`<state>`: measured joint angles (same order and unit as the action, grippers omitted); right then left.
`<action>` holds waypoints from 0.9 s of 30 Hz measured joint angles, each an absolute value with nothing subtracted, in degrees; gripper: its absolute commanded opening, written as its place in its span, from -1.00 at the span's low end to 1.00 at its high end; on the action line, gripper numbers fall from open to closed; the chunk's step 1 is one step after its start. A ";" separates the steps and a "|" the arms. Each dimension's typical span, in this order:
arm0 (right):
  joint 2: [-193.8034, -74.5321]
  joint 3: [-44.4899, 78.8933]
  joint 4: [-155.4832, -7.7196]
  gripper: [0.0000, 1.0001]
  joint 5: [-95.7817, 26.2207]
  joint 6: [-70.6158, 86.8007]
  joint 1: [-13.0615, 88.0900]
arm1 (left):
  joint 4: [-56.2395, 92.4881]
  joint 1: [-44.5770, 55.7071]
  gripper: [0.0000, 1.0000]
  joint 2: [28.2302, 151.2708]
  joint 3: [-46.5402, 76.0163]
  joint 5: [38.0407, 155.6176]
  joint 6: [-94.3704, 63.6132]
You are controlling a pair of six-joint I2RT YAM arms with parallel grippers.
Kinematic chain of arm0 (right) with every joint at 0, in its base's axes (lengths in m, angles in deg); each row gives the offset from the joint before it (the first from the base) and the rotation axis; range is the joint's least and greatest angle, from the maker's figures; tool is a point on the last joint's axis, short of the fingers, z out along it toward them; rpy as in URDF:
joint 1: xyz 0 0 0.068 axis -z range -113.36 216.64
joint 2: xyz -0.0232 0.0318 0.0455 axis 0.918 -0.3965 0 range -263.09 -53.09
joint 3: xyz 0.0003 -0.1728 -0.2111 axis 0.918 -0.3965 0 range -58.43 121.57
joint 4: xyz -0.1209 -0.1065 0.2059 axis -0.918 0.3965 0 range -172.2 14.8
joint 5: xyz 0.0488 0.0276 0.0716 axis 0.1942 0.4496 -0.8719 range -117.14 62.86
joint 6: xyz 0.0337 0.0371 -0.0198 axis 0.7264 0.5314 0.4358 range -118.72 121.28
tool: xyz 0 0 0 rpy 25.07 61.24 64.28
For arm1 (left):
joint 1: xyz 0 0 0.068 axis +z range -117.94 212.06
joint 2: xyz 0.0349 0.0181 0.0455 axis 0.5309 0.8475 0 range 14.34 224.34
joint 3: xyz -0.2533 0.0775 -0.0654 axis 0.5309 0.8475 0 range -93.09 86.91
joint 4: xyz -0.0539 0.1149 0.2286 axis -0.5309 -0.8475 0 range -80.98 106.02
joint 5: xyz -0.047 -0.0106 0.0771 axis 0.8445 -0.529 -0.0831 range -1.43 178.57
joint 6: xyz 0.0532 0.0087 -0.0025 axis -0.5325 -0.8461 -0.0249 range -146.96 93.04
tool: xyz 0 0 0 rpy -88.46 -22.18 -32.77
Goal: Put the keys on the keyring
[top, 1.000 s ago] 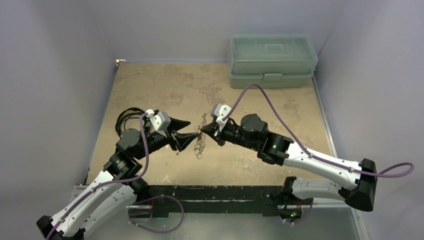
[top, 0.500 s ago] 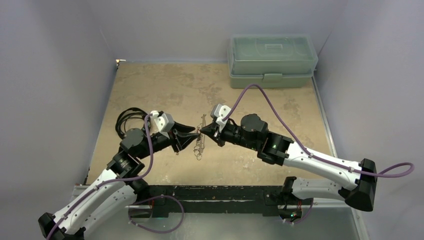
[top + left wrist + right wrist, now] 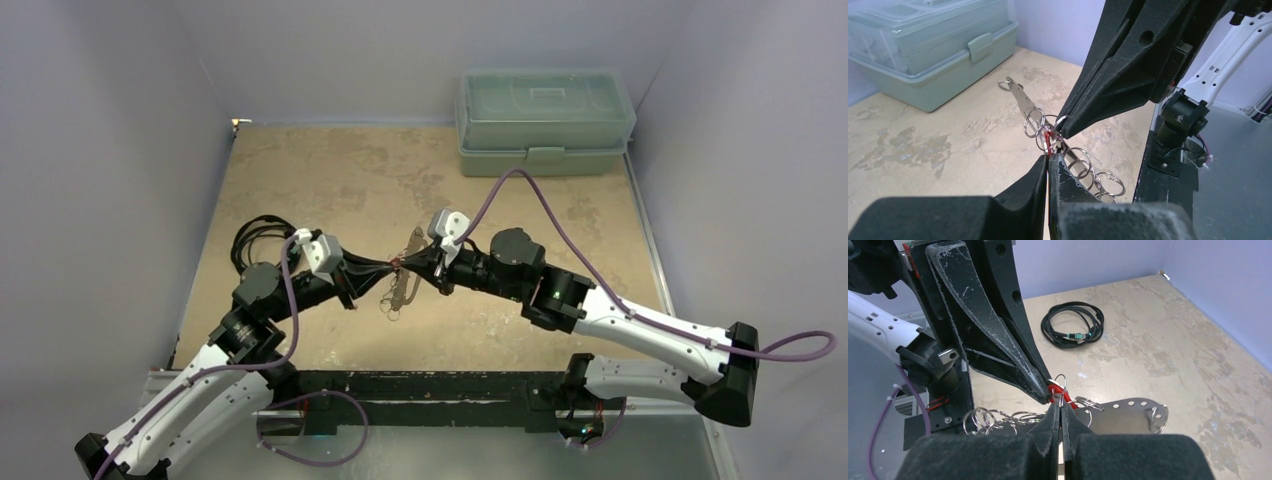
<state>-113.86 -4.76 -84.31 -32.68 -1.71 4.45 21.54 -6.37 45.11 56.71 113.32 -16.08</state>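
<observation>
The keyring (image 3: 405, 285), a flat silver plate strung with wire rings, hangs above mid-table between both arms. In the right wrist view the plate (image 3: 1130, 415) is perforated and its rings (image 3: 993, 418) trail left. My right gripper (image 3: 1060, 407) is shut on one wire ring. The small red-headed key (image 3: 1048, 138) sits right at that ring. My left gripper (image 3: 1048, 158) is shut, its tips pinching the red key (image 3: 1055, 389). From above, the left gripper (image 3: 390, 268) and the right gripper (image 3: 408, 266) meet tip to tip. The key's silver blade is hidden.
A pale green lidded toolbox (image 3: 545, 120) stands at the back right, also in the left wrist view as the toolbox (image 3: 923, 50). A coiled black cable (image 3: 255, 240) lies behind my left arm. The black base rail (image 3: 420, 385) runs along the near edge.
My left gripper has closed from open almost in place, and its tips now meet the right gripper's at the keyring. The hanging keyring has tilted slightly. The right gripper has stayed shut.
</observation>
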 measured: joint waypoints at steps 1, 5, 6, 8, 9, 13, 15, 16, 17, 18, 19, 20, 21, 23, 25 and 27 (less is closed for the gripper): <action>-113.60 -4.76 -84.31 -1.00 -32.72 -1.71 4.45 | 21.63 -6.37 -1.00 44.82 56.71 113.58 -16.19; -112.46 -4.76 -84.22 -1.00 -32.86 -1.71 4.45 | 21.89 -6.37 -1.00 44.41 56.71 114.13 -17.02; -112.18 -4.76 -84.15 -1.00 -32.96 -1.71 4.43 | 22.02 -6.39 -1.00 44.34 56.71 114.24 -17.11; -111.70 -4.76 -84.13 -1.00 -33.29 -1.71 4.40 | 22.24 -6.39 -1.00 44.28 56.71 114.52 -17.16; -111.50 -4.76 -84.13 -1.00 -33.40 -1.71 4.40 | 22.37 -6.41 -1.00 44.28 56.71 114.68 -17.18; -111.43 -4.76 -84.11 -1.00 -33.97 -1.71 4.40 | 22.35 -6.59 -0.91 44.41 56.71 114.96 -17.16; -111.43 -4.76 -84.09 -1.00 -34.14 -1.71 4.40 | 22.33 -6.59 -0.43 44.52 56.71 115.03 -17.31; -111.43 -4.76 -84.04 -1.00 -34.17 -1.71 4.40 | 22.22 -6.59 -0.27 44.50 56.71 115.03 -17.64; -111.43 -4.76 -84.02 -1.00 -34.19 -1.71 4.40 | 22.06 -6.59 -0.17 44.45 56.71 115.00 -17.68; -111.43 -4.76 -84.02 -1.00 -34.19 -1.71 4.40 | 21.76 -6.59 -0.06 44.39 56.71 114.98 -17.88; -111.43 -4.76 -83.98 -1.00 -34.19 -1.71 4.40 | 21.36 -6.59 0.01 44.30 56.71 114.96 -18.14; -111.43 -4.76 -83.91 -1.00 -34.19 -1.71 4.40 | 20.84 -6.59 0.07 44.08 56.71 114.96 -18.34; -111.43 -4.76 -83.91 -1.00 -34.19 -1.71 4.40 | 20.51 -6.59 0.09 43.80 56.71 114.96 -18.69; -111.43 -4.76 -83.89 -1.00 -34.19 -1.71 4.40 | 20.14 -6.59 0.12 43.12 56.71 114.96 -19.08; -111.43 -4.76 -83.78 -1.00 -34.21 -1.71 4.40 | 19.70 -6.59 0.12 42.16 56.69 114.96 -19.25; -111.43 -4.76 -83.54 -1.00 -34.21 -1.73 4.40 | 19.44 -6.59 0.12 41.61 56.52 115.05 -19.30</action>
<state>-111.43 -4.76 -83.54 -34.21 -1.73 4.40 19.44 -6.59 41.61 56.52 115.05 -19.30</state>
